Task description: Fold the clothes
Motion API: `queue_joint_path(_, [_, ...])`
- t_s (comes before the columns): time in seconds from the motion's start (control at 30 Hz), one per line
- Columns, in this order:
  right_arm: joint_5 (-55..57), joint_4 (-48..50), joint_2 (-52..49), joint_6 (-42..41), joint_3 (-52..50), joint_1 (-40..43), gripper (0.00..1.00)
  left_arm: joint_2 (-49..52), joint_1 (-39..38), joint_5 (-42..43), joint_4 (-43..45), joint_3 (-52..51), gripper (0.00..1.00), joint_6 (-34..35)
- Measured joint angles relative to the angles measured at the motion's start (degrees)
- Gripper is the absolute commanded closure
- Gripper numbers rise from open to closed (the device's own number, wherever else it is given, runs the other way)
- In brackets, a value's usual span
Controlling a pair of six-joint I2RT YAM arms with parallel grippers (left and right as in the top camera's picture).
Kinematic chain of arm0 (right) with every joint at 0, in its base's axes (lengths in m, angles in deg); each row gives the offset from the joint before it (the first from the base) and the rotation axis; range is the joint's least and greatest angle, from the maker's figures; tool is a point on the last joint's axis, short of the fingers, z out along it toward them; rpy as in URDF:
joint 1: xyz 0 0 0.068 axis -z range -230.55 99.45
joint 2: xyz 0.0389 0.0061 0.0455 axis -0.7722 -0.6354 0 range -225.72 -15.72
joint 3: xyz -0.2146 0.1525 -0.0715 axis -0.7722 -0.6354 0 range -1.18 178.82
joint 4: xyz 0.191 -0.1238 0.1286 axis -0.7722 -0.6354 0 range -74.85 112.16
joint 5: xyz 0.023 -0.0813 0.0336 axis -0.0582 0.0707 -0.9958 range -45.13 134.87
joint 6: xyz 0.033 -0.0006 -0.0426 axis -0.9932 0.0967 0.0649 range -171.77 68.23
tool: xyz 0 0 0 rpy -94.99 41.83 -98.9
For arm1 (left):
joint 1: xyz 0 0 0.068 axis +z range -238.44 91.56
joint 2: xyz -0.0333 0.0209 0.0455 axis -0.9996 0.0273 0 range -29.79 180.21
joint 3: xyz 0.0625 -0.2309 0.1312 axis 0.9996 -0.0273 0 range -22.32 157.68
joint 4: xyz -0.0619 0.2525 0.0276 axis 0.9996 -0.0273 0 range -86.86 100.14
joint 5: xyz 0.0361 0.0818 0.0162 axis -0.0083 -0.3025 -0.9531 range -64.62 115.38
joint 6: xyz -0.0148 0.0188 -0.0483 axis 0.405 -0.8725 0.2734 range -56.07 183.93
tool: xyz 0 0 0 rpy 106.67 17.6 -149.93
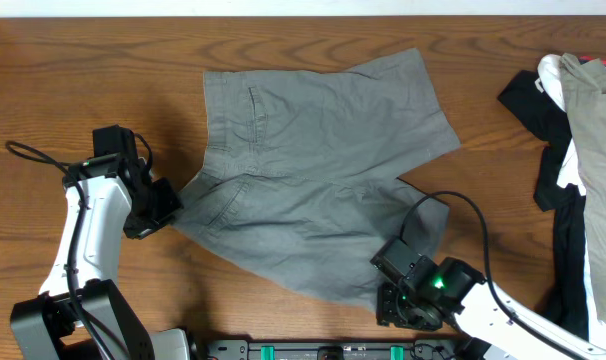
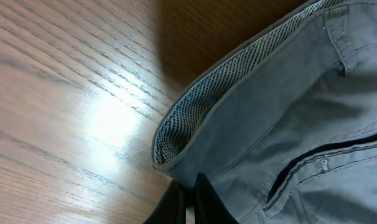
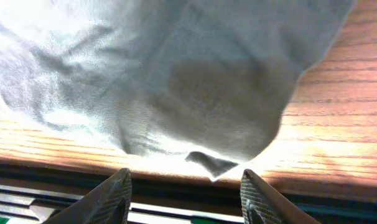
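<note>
The clothes, a pair of grey-olive shorts (image 1: 313, 170), lie spread flat on the wooden table, waistband to the left and legs to the right. My left gripper (image 1: 168, 205) is shut on the waistband's lower left corner. In the left wrist view its black fingertips (image 2: 188, 180) pinch the fabric (image 2: 288, 106), and the speckled lining (image 2: 195, 106) stands raised above the wood. My right gripper (image 1: 395, 300) hangs over the lower leg's hem by the front table edge. Its jaws (image 3: 185, 180) are open and empty, with a folded hem corner (image 3: 210, 163) just beyond them.
A heap of black, white and beige-tan garments (image 1: 583, 130) lies at the right edge. A black rail (image 1: 323, 350) runs along the table's front edge right under the right gripper. Bare wood (image 1: 83, 70) lies left of the shorts.
</note>
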Motion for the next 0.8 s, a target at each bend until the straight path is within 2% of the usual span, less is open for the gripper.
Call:
queue_joint_path(0.3, [4.17,-2.40,-2.64,-4.68,0.02,3.30,0.40,0.00,0.00,0.00,0.00,0.00,0.94,0.00])
queue_joint_path(0.57, [4.26,2.71,-10.08,-3.67,0.24,3.80,0.40,0.00,0.00,0.00,-0.02,0.00,0.94,0.00])
queue_joint_path(0.63, [3.82,2.73,-10.62,-3.02,0.48,4.42,0.44,0.00,0.00,0.00,-0.02,0.00,0.94,0.00])
queue_joint_path(0.73, [2.95,3.15,-10.97,-1.97,0.50,5.11,0.74,0.00,0.00,0.00,0.00,0.00,0.94,0.00])
queue_joint_path(0.8, [2.95,3.34,-11.39,-1.79,0.50,5.14,0.76,0.00,0.00,0.00,-0.02,0.00,0.94,0.00])
